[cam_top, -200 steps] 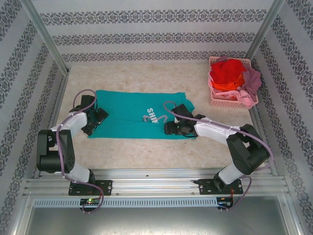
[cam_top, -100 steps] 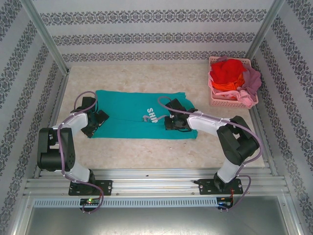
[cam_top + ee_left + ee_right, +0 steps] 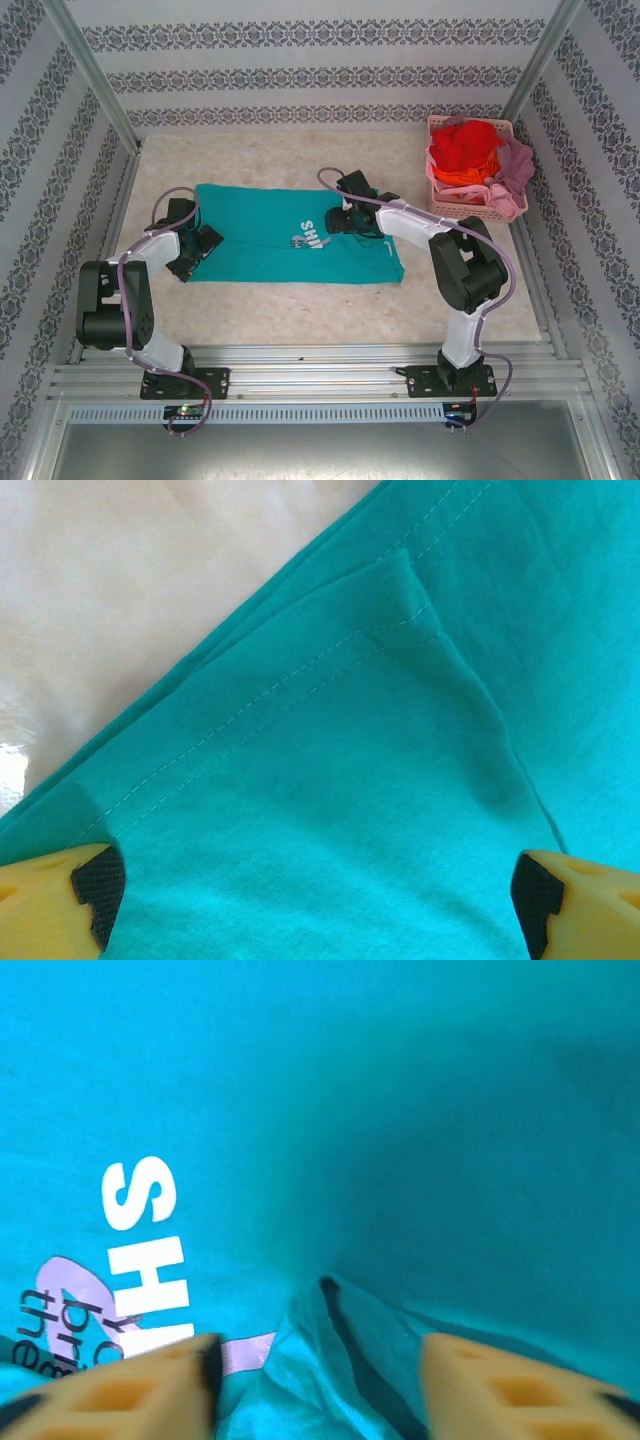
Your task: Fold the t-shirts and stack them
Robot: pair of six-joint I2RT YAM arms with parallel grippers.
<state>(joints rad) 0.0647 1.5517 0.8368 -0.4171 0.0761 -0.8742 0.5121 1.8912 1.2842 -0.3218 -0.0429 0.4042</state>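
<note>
Teal shirt (image 3: 265, 235) flat on worktop (image 3: 300, 310), long axis left-right. Left fingers (image 3: 45, 905) spread apart over its left edge. Right fingers (image 3: 120, 1385) spread apart, straddling raised pucker (image 3: 320, 1360) beside lettering (image 3: 145, 1230). Each arm nearest own end.

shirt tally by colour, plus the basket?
teal t-shirt: 1, spread flat
red t-shirt: 1, in the basket
orange t-shirt: 1, in the basket
mauve t-shirt: 1, hanging over the basket's edge
light pink t-shirt: 1, hanging over the basket's edge
pink basket: 1
Total: 6, of which 5 are shirts. The pile is bunched, so its counts go by colour.
</note>
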